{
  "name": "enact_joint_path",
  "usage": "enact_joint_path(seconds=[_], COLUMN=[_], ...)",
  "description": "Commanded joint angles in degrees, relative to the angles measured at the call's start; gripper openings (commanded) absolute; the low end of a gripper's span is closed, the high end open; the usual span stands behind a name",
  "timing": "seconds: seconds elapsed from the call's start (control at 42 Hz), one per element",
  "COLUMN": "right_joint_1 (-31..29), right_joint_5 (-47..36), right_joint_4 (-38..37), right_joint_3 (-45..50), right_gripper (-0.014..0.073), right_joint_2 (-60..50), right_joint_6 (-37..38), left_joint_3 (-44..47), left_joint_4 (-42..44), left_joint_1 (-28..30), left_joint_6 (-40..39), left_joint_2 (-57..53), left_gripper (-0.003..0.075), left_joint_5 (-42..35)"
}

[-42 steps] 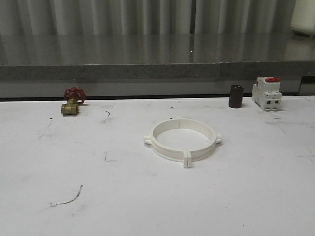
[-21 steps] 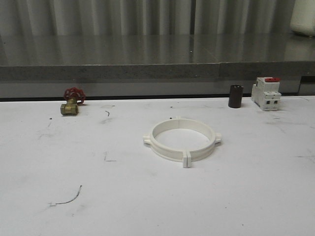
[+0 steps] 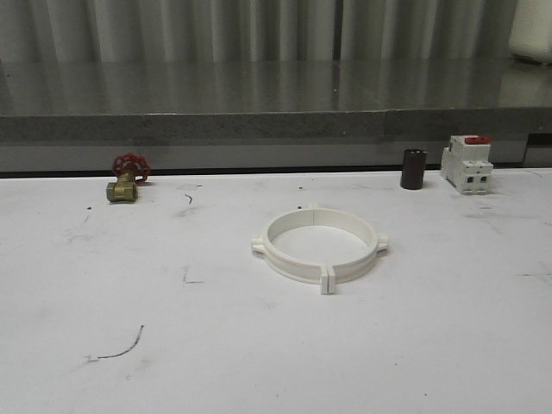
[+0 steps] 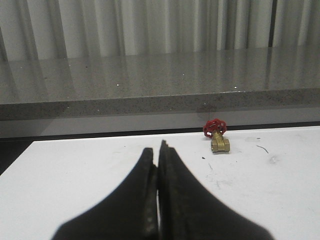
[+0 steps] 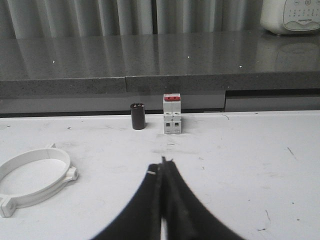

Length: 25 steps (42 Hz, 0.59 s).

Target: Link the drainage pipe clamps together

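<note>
White plastic half-ring drainage pipe clamps (image 3: 319, 245) joined as one ring on the white table (image 3: 259, 345).
Left gripper (image 4: 158, 150) and right gripper (image 5: 162, 162) pressed closed (holding nothing).

Clamps (image 3: 319, 246) mid-table, valve (image 3: 126, 178) far-left, switch (image 3: 467, 163) far-right

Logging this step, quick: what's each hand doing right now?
Left hand: closed, holding nothing.
Right hand: closed, holding nothing; the clamps lie on the table apart from it.
</note>
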Motion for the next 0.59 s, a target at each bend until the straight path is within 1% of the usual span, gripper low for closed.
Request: enact_joint_path(seconds=[0.0, 0.262, 0.404, 0.571], right_joint_1=[-0.3, -0.3, -0.3, -0.3], right_joint_5=[-5.3, -6.1, -8.5, -9.2], right_joint_4=[0.1, 0.1, -3.6, -5.0], right_joint_3=[-0.2, -0.2, -0.2, -0.2], right_gripper=[-0.0069, -0.0069, -0.0069, -0.0069], right_joint_2=[-0.9, -0.9, -1.0, -1.0], right_joint_6=[-0.4, -0.4, 0.7, 1.3], left_joint_3=[1.3, 1.3, 1.3, 1.3], left_joint_4=[-0.1, -0.1, -0.1, -0.1], left_joint_1=[-0.3, -0.3, -0.3, -0.3], left_joint_6=[-0.6, -0.6, -0.6, -0.6], left_joint_2=[-0.5, -0.5, -0.5, -0.5], left_gripper=[-0.002, -0.002, -0.002, -0.002], left_joint_5=[-4.7, -4.7, -4.7, -4.7])
